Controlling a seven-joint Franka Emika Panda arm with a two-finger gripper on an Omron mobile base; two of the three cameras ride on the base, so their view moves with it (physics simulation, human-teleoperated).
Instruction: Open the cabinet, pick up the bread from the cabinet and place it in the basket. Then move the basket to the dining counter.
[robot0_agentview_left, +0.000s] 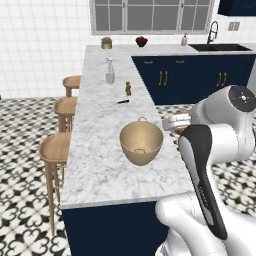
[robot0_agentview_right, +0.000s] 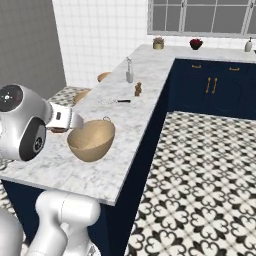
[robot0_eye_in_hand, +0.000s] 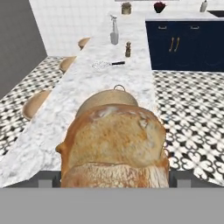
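The basket (robot0_agentview_left: 141, 142) stands on the marble bench (robot0_agentview_left: 100, 165), close to the long edge on the robot's side and nearer the near end than the far corner. It sits upright and tan, its small wire handle at the far rim. In the left base view its bowl looks bare inside.

The bread (robot0_eye_in_hand: 114, 148) is large in the hand view, a golden-brown crusty loaf, sitting between the dark fingers (robot0_eye_in_hand: 180, 178) whose tips show at either side of it. The jaws stand wide, and they appear clamped on the bread. From this view the bread hides most of the basket, whose far rim and handle rise just beyond it.

In the left base view the hand (robot0_agentview_left: 176, 122) sits just beside the basket's rim, off the bench's long edge, mostly hidden behind the arm.

Farther along the bench stand a clear bottle (robot0_agentview_left: 110, 71) and a small brown pepper mill (robot0_agentview_left: 128, 89), with a dark-handled utensil with a white, mesh-like head lying between them and the basket. Three round wooden stools (robot0_agentview_left: 54, 147) line the opposite long edge.
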